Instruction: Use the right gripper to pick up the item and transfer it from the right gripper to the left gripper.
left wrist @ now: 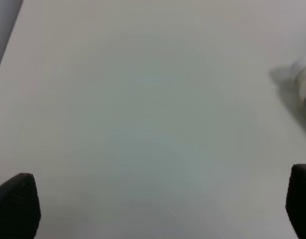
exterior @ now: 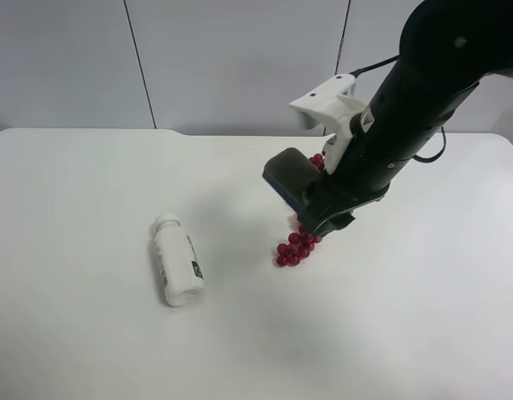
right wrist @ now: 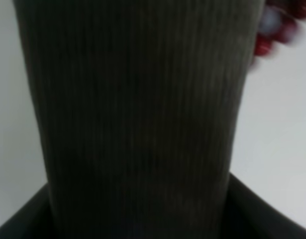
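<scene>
Right claw (exterior: 323, 210) is clenched on the item (exterior: 283, 173), held off the bench (exterior: 89, 333) with the grapes (exterior: 296, 248) just beneath it (pickup looks done), so the handover comes next: bring the item's free end into the left claw (left wrist: 157, 204), spread wide and empty.

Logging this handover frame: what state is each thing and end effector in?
Dark grey felt eraser block with blue base: gripped, held off the table.
Right end effector: shut on the block.
Left end effector: open, empty.
White plastic bottle: lying on its side.
Red grape bunch: resting on the table.
</scene>
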Controlling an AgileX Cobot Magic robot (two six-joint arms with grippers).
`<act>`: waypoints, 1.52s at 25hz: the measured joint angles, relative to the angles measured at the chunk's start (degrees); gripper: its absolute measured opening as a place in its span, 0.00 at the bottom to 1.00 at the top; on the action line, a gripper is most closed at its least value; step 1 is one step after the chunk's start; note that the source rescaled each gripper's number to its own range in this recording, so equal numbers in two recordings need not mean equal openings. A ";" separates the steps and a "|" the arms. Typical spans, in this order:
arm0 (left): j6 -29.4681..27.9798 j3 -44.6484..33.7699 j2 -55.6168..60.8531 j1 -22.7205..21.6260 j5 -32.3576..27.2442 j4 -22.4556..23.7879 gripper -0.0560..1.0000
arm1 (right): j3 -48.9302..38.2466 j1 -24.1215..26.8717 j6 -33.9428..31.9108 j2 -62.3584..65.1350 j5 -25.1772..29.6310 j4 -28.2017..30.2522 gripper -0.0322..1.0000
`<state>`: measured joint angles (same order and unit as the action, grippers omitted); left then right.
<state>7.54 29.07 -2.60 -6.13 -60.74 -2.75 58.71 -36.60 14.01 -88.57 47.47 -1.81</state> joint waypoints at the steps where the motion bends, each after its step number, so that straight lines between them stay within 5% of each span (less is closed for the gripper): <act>1: 0.00 0.00 -1.00 0.00 0.00 -0.33 1.00 | 0.00 -1.72 0.59 0.00 -0.31 0.00 0.03; 9: 0.23 0.00 -8.77 1.84 0.50 -10.94 1.00 | 0.00 -10.74 3.76 0.00 -2.84 0.01 0.03; 23: 0.67 6.35 -25.63 14.96 0.16 -34.55 1.00 | 0.00 -22.61 6.69 0.00 -8.50 0.05 0.03; 38: 5.99 6.51 -45.34 17.30 2.82 -50.06 1.00 | 0.00 -26.29 8.07 0.00 -10.15 -0.11 0.03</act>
<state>13.54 35.59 -47.94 11.17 -57.92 -52.81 58.71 -62.89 22.08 -88.57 37.32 -1.92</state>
